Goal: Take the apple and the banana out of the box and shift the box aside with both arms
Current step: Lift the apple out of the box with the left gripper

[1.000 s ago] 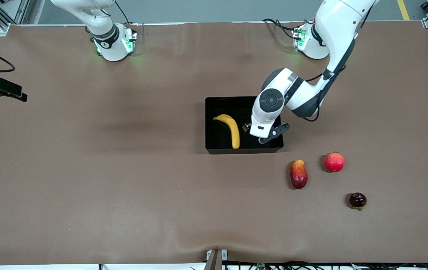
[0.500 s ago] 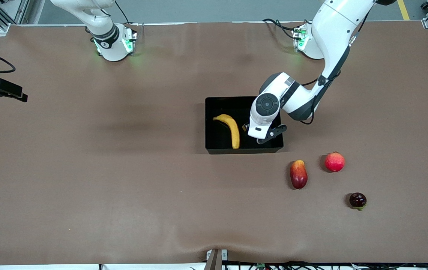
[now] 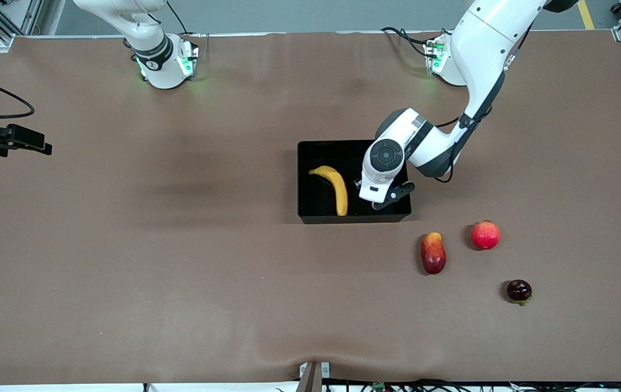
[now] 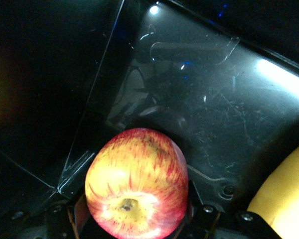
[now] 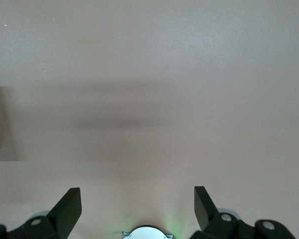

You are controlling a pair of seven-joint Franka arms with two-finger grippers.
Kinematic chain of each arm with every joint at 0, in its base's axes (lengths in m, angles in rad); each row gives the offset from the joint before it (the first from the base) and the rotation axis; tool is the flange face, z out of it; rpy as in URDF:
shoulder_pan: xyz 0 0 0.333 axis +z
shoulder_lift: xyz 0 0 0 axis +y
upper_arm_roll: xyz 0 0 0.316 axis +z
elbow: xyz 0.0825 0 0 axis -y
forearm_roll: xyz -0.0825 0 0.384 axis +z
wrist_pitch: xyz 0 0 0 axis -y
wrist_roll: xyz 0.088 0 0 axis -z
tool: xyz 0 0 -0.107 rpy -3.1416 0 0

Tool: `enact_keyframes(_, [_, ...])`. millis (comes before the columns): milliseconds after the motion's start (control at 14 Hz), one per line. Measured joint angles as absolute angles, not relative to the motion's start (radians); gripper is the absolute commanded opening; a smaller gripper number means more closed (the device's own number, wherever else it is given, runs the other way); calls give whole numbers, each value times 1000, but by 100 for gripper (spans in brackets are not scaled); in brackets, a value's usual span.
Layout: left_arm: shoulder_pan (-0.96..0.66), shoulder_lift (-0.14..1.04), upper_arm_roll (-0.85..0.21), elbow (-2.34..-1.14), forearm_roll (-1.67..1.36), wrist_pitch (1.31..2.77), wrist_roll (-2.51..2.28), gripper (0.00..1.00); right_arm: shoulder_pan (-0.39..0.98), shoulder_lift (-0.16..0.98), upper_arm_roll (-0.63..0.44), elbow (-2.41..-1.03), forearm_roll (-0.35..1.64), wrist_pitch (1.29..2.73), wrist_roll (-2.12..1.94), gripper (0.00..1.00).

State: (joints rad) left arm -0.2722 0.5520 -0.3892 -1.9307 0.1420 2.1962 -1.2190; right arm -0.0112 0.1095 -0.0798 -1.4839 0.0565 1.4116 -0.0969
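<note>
The black box stands mid-table with the yellow banana lying inside it. My left gripper is lowered into the box beside the banana. In the left wrist view the red apple with yellow patches fills the space between the jaws of the left gripper, which press on both its sides, just above the glossy box floor, with the banana beside it. The left hand hides the apple in the front view. My right gripper hangs open over bare table near the right arm's end.
Three other fruits lie nearer the front camera than the box, toward the left arm's end: an oval red-and-yellow one, a pink-red round one and a small dark red one.
The left hand has sunk lower into the box. The right hand has slid a little toward the table's middle.
</note>
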Motion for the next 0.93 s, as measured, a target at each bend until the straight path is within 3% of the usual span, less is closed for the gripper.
enact_keyframes(286, [-270,531,-388,-1883,144,2144,-1219,0,10,120,-72,-1484,61,1403,-113,100])
enact_keyframes(643, [-254,419,-382,-1704,147,1901,-1212,0,55,120,-69,-1484,61,1332,-176,100])
enact_keyframes(929, [-157,356,-374,-1637,153,1862,-1059,0,68,121,-68,-1486,76,1308,-266,100])
